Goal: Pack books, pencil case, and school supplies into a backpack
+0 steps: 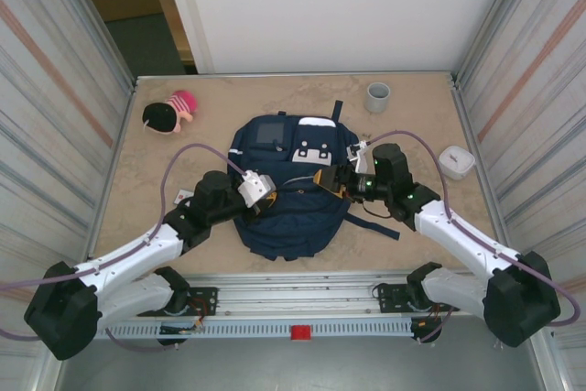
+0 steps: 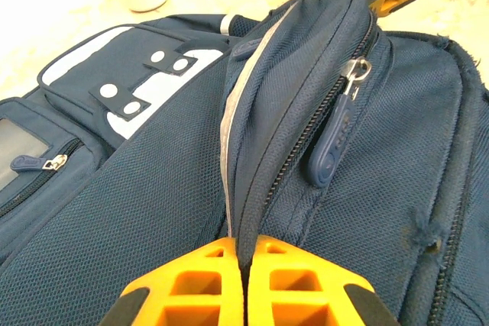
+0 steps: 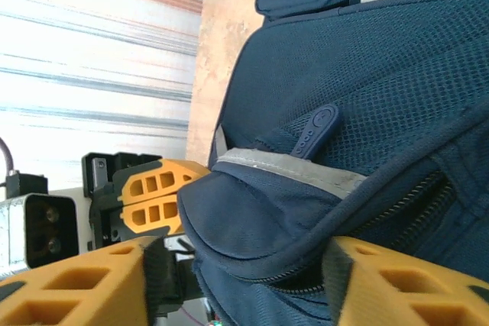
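The navy backpack [image 1: 291,191] lies flat mid-table, front pocket toward the far side. My left gripper [image 1: 264,199] is shut on a raised fold of its fabric along the zipper; in the left wrist view the orange fingertips [image 2: 246,253] pinch that fold, and the blue zipper pull [image 2: 335,154] hangs just beyond. My right gripper [image 1: 331,180] stands open astride the same fold from the other side, with fabric between its fingers [image 3: 237,265]. The books and pencil case are out of view. A small pale piece [image 1: 184,195], perhaps one of the school supplies, lies beside the left arm.
A grey cup [image 1: 378,96] stands at the far right and a rounded white box [image 1: 456,162] sits by the right wall. A pink-and-black plush toy [image 1: 168,113] lies at the far left. Corrugated walls close in both sides.
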